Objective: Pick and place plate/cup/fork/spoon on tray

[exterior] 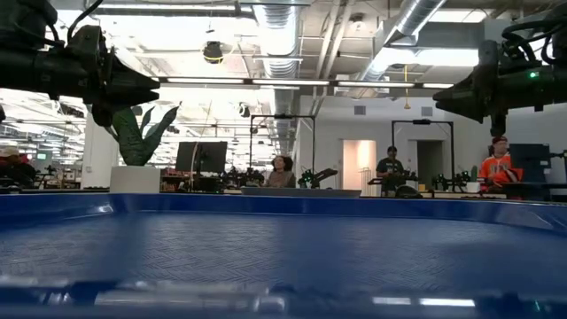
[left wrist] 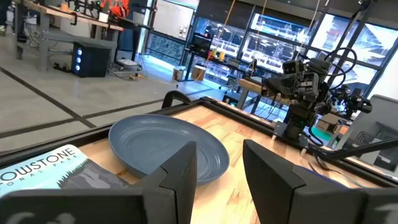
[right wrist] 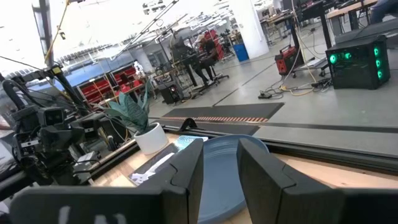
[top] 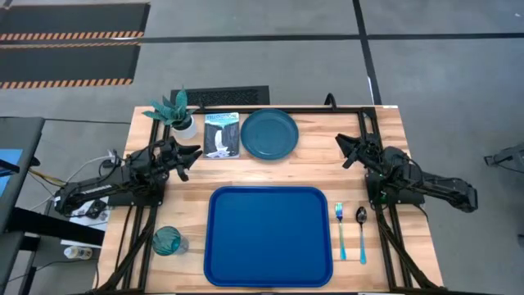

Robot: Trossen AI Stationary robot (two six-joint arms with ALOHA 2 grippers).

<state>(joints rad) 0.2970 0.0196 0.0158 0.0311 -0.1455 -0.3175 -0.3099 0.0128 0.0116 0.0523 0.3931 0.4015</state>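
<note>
The royal-blue tray lies at the table's near middle and fills the low view. The teal-blue plate lies flat on the table at the far middle; it shows in both wrist views. The teal-green cup stands left of the tray. The fork and the spoon lie side by side right of the tray. My left gripper hovers at the far left, open and empty. My right gripper hovers at the far right, open and empty.
A white pot with a green plant stands at the far left corner. A printed booklet lies between it and the plate. People and workbenches show in the room beyond the table.
</note>
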